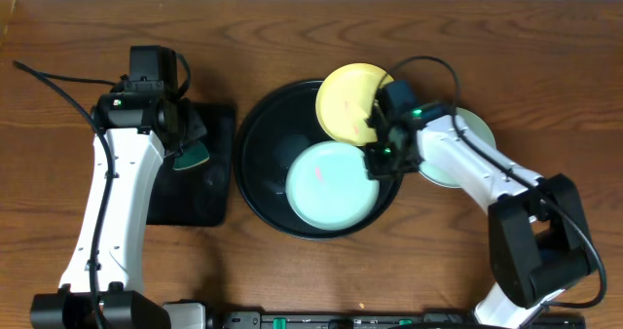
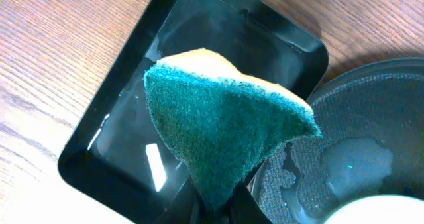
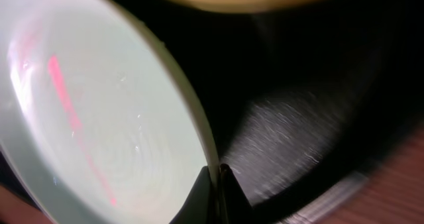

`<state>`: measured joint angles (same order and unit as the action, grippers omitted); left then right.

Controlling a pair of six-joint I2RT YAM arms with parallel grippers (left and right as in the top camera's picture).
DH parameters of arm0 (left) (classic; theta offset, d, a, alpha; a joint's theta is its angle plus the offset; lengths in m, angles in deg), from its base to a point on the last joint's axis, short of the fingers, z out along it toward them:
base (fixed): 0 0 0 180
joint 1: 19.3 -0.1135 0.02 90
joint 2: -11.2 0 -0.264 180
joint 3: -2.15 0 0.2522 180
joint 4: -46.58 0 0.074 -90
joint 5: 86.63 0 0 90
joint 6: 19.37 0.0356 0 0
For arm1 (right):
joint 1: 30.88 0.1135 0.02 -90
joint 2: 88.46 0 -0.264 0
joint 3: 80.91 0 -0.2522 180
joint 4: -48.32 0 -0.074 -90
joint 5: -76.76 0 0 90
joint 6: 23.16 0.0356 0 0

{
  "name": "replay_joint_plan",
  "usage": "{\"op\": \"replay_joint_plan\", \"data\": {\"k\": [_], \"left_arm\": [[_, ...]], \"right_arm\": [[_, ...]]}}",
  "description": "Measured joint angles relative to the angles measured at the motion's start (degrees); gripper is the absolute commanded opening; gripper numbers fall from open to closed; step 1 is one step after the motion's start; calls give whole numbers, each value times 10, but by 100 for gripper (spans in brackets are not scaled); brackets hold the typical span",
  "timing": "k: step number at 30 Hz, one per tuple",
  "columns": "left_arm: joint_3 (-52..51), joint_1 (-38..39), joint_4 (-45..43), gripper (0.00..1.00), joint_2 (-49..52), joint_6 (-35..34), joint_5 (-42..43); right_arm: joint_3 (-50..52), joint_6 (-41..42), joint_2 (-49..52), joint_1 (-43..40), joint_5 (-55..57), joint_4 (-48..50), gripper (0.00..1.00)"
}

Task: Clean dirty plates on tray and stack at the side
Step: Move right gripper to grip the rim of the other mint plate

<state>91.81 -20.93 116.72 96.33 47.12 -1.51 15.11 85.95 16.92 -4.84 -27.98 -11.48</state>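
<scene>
A mint-green plate (image 1: pixel 329 186) with a red streak lies in the round black tray (image 1: pixel 258 139), and my right gripper (image 1: pixel 378 161) is shut on its right rim. The right wrist view shows that plate (image 3: pixel 86 118) with its rim pinched between the fingers (image 3: pixel 228 191). A pale yellow plate (image 1: pixel 350 100) leans on the tray's far rim. A second mint-green plate (image 1: pixel 465 144) lies on the table to the right, partly under the right arm. My left gripper (image 1: pixel 187 152) is shut on a green and yellow sponge (image 2: pixel 225 128) above the small rectangular tray (image 2: pixel 99 158).
The rectangular black tray (image 1: pixel 209 198) sits left of the round tray and holds a film of water. Wet patches show on the round tray's floor (image 2: pixel 344 168). Both arm bases stand at the table's front edge.
</scene>
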Motion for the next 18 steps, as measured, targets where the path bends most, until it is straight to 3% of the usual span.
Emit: {"op": "replay_joint_plan", "data": {"k": [9, 10, 15, 18], "left_arm": [[0, 0, 0, 7, 0, 0, 0], [0, 0, 0, 7, 0, 0, 0], [0, 0, 0, 7, 0, 0, 0], [0, 0, 0, 8, 0, 0, 5]], "right_arm": [[-3, 135, 35, 64, 17, 69, 1], [-3, 141, 41, 68, 18, 69, 3], [-3, 159, 50, 72, 16, 74, 36], [-3, 150, 50, 71, 13, 83, 35]]}}
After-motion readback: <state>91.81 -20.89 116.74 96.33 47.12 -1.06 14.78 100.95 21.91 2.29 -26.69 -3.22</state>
